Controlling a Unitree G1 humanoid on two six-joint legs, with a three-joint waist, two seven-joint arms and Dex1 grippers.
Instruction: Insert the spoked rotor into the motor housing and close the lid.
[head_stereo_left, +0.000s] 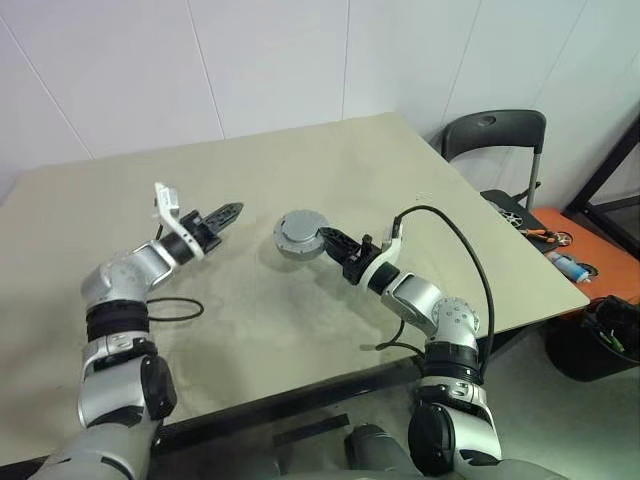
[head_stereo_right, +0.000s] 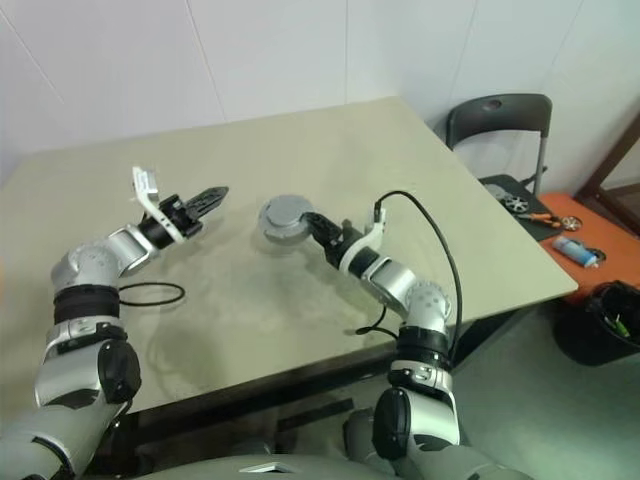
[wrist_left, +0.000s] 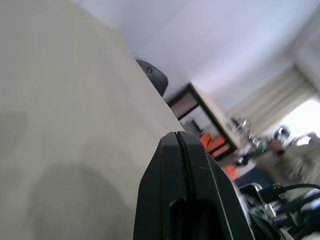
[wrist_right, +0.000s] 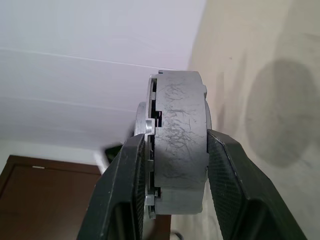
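Gripping the lid-capped motor housing (head_stereo_left: 298, 235), the right hand (head_stereo_left: 333, 243).

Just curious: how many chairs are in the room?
1: a black chair beyond the table's far right corner. Others may be out of sight.

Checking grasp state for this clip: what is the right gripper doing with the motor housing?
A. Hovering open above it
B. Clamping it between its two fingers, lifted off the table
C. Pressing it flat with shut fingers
B: the right gripper has a finger on each side of the motor housing, which it holds clear of the table.
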